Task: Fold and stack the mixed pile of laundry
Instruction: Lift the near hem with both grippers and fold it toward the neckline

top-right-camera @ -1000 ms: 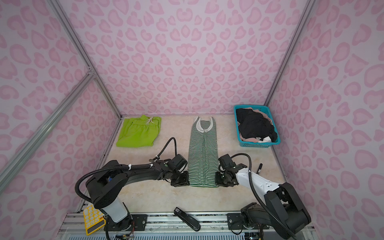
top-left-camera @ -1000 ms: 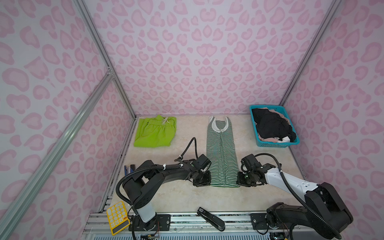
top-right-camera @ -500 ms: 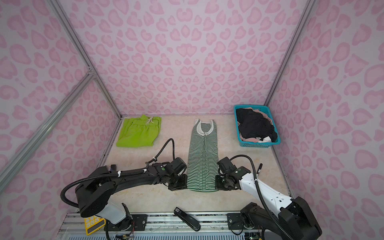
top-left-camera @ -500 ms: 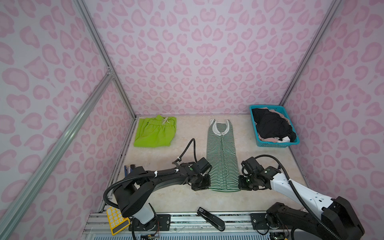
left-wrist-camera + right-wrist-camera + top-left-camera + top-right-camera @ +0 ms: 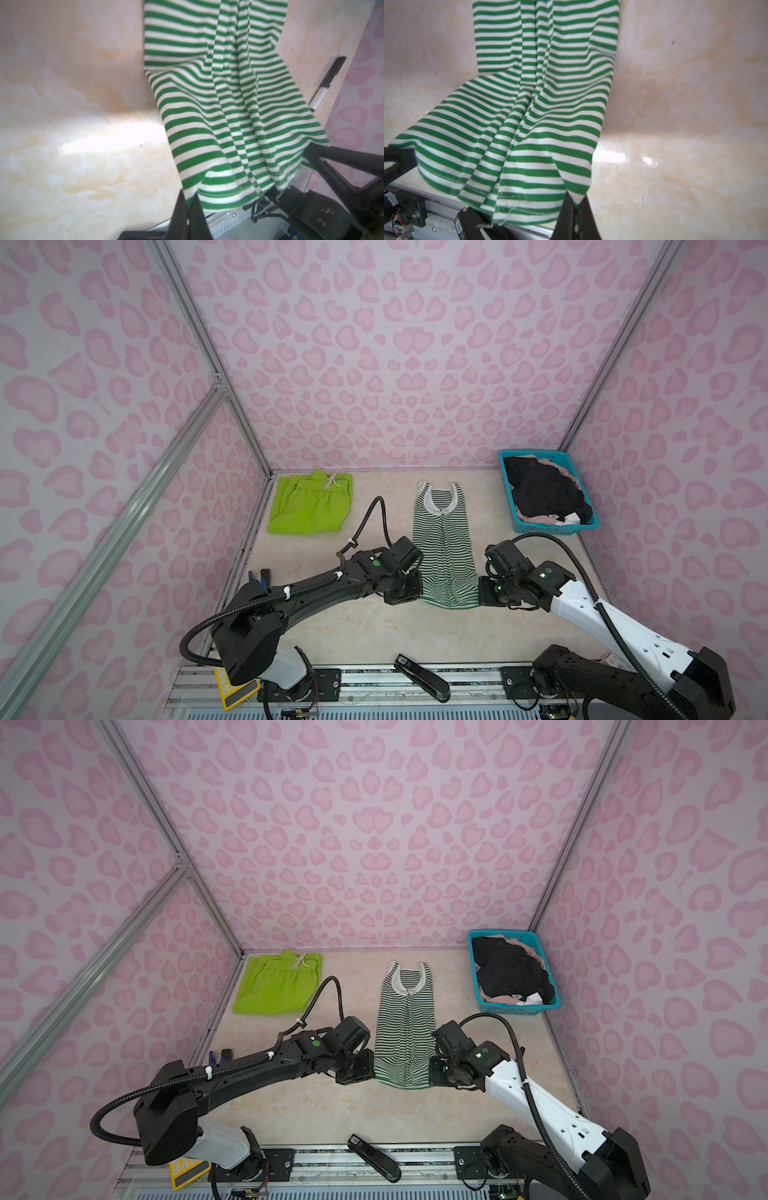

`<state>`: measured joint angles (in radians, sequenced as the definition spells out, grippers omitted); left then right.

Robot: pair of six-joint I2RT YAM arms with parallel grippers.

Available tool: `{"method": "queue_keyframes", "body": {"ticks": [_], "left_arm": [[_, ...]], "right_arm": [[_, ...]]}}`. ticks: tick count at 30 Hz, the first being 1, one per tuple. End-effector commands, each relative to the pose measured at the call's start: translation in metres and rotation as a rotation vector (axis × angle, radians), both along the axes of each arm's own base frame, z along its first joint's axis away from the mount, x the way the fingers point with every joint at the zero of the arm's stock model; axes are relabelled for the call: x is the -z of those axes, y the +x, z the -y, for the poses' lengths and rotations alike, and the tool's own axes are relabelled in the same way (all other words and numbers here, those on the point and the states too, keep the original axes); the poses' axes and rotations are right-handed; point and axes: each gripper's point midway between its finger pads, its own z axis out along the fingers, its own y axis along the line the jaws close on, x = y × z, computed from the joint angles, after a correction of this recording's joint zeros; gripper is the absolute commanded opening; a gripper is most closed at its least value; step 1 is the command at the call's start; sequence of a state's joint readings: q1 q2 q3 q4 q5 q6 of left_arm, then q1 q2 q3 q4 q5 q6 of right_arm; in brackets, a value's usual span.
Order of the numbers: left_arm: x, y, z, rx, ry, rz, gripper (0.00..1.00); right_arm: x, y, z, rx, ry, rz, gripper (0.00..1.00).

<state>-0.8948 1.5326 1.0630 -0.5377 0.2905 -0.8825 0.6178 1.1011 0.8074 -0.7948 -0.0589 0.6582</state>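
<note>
In both top views the striped top (image 5: 444,547) lies lengthwise on the counter (image 5: 365,626), with its neckline away from the arms and its hem toward them. The left gripper (image 5: 417,593) is clenched on the hem corner at the top's left, and the right gripper (image 5: 482,595) on the corner at its right. The lime-green shorts (image 5: 276,986) lie flat well to the left of the top. A teal basket (image 5: 519,1009) stands to the right of the top's neckline and holds black and beige-pink clothes (image 5: 511,971). In the left wrist view the left gripper (image 5: 188,197) pinches one hem corner of the top (image 5: 218,104), whose lower part rises in folds from the counter, while the right gripper (image 5: 309,148) grasps the opposite corner. In the right wrist view the right gripper (image 5: 575,198) is clamped on its corner of the top (image 5: 539,104), and the left gripper (image 5: 392,151) holds the far corner.
</note>
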Motion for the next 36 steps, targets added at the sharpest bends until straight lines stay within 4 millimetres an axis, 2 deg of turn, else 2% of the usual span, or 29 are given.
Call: {"method": "queue_keyframes", "body": {"ticks": [1, 4, 9, 13, 16, 20, 22, 24, 29, 32, 36], "left_arm": [[-0.006, 0.029, 0.0, 0.022, 0.002, 0.033, 0.02], [-0.007, 0.057, 0.001, 0.024, -0.019, 0.029, 0.02], [0.01, 0.092, 0.011, 0.069, -0.034, -0.025, 0.02], [0.028, 0.116, 0.016, 0.086, -0.056, -0.053, 0.02], [0.032, 0.137, 0.016, 0.078, -0.057, -0.052, 0.02], [0.032, 0.16, 0.016, 0.069, -0.086, -0.033, 0.02], [0.029, 0.169, 0.022, 0.095, -0.132, -0.019, 0.04], [0.026, 0.177, 0.031, 0.128, -0.186, -0.014, 0.05], [0.023, 0.194, 0.042, 0.144, -0.246, -0.018, 0.03], [0.016, 0.196, 0.042, 0.146, -0.258, -0.006, 0.03], [0.003, 0.191, 0.034, 0.138, -0.252, 0.014, 0.03]], "right_arm": [[-0.009, 0.029, -0.007, -0.013, 0.013, 0.061, 0.0], [-0.01, 0.053, -0.014, -0.01, 0.042, 0.067, 0.0], [0.007, 0.09, -0.023, -0.019, 0.095, -0.016, 0.0], [0.022, 0.121, -0.017, 0.009, 0.091, -0.029, 0.0], [0.033, 0.14, -0.014, 0.034, 0.126, -0.052, 0.0], [0.045, 0.159, -0.012, 0.039, 0.149, -0.067, 0.14], [0.049, 0.168, -0.013, 0.036, 0.153, -0.064, 0.18], [0.05, 0.178, -0.014, 0.036, 0.163, -0.053, 0.17], [0.045, 0.193, -0.016, 0.043, 0.174, -0.033, 0.08], [0.037, 0.193, -0.015, 0.045, 0.171, -0.021, 0.04], [0.025, 0.185, -0.011, 0.035, 0.166, -0.003, 0.01]]}}
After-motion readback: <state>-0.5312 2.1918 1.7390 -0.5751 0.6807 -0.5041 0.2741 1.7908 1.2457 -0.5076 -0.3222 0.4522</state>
